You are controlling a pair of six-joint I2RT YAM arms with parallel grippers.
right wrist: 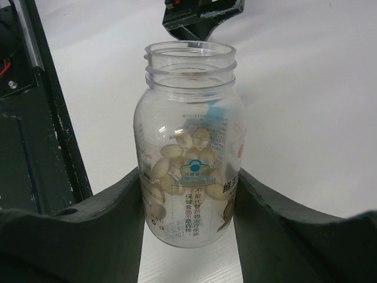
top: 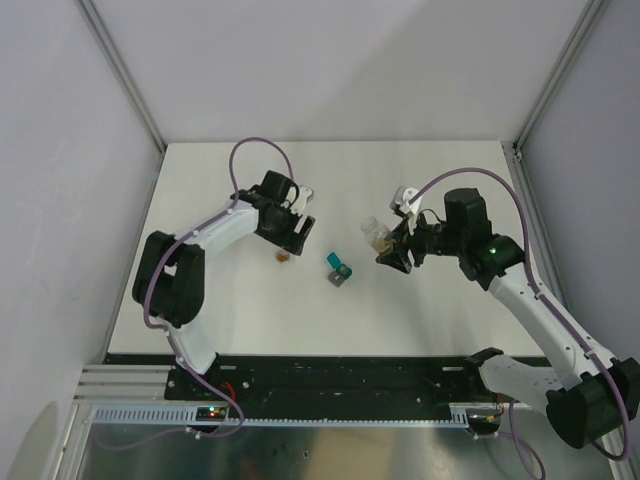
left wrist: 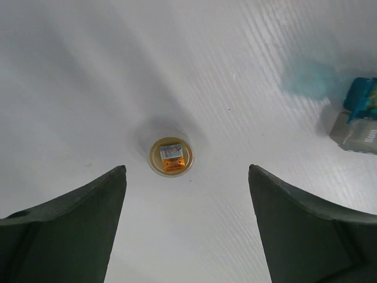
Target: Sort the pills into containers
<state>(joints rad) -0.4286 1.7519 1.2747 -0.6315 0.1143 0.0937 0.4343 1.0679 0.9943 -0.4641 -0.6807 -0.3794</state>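
A small amber-orange vial (left wrist: 171, 156) stands upright and uncapped on the white table, seen from above; it also shows as the vial (top: 284, 256). My left gripper (left wrist: 187, 169) hovers over it, open, with nothing between its fingers; from above the left gripper (top: 295, 238) sits just behind the vial. The teal-blue box (top: 338, 268) with its grey flap lies mid-table, and the box (left wrist: 360, 112) is at the right edge of the left wrist view. My right gripper (right wrist: 188, 174) is shut on a clear uncapped bottle (right wrist: 188, 147) holding pale oval pills (right wrist: 185, 144). The bottle (top: 376, 233) is tilted above the table.
A black rail (right wrist: 29, 135) along the table's near edge fills the left of the right wrist view. Grey walls and metal posts (top: 125, 75) enclose the white table (top: 440, 310) on three sides.
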